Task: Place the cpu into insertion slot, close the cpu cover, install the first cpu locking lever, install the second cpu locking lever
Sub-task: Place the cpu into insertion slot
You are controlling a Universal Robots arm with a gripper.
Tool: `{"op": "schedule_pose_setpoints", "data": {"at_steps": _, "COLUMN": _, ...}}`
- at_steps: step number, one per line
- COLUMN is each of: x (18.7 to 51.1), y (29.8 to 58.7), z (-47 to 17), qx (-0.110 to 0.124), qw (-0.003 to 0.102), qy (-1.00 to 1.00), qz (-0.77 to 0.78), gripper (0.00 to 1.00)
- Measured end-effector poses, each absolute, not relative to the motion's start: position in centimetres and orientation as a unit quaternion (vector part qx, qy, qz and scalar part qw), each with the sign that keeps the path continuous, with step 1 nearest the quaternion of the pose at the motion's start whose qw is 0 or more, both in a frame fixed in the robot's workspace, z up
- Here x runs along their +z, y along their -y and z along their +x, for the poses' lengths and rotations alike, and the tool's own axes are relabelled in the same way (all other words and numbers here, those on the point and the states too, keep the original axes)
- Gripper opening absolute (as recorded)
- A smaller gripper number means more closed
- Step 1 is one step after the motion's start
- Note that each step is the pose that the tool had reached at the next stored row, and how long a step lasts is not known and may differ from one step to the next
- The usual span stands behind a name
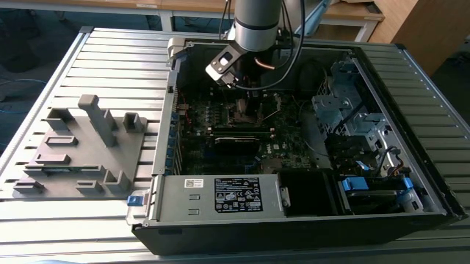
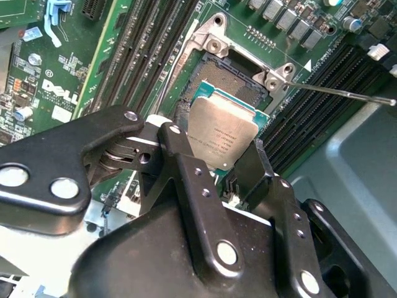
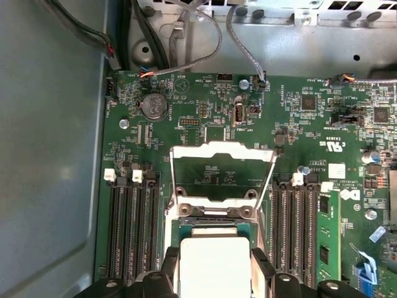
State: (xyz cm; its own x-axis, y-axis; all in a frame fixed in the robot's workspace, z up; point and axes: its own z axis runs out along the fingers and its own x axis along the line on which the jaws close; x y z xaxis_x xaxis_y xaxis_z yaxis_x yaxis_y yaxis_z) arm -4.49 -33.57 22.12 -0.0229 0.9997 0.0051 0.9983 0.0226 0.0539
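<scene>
My gripper (image 2: 217,155) is shut on the cpu (image 2: 224,131), a flat square chip with a dull silver top, one black finger (image 2: 180,149) on each of two opposite edges. The chip hangs low over the insertion slot (image 2: 220,77), a dark square socket rimmed in silver; I cannot tell whether it touches. In the first wrist view the cpu (image 3: 214,257) lies over the insertion slot (image 3: 214,210), and the cpu cover (image 3: 222,149) stands open behind it. A thin locking lever (image 2: 347,93) sticks out beside the socket. In the exterior view the gripper (image 1: 246,102) reaches down inside the computer case.
The green motherboard (image 3: 310,143) carries black memory slots (image 3: 130,230) on both sides of the socket, with one memory stick (image 3: 325,236) fitted. Loose cables (image 3: 186,43) hang near the case wall (image 3: 49,155). A grey parts fixture (image 1: 81,148) sits at the exterior view's left.
</scene>
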Motion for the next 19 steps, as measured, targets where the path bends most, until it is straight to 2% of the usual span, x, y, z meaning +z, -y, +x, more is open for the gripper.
{"op": "schedule_pose_setpoints", "data": {"at_steps": 7, "x": 21.65, "y": 33.56, "z": -4.52, "qx": 0.018, "qw": 0.02, "qy": -0.715, "qz": 0.699, "gripper": 0.54}}
{"op": "schedule_pose_setpoints", "data": {"at_steps": 11, "x": 21.53, "y": 33.55, "z": -4.52, "qx": 0.012, "qw": 0.026, "qy": -0.715, "qz": 0.698, "gripper": 0.54}}
{"op": "schedule_pose_setpoints", "data": {"at_steps": 19, "x": 21.4, "y": 33.55, "z": -4.52, "qx": 0.012, "qw": 0.026, "qy": -0.715, "qz": 0.698, "gripper": 0.54}}
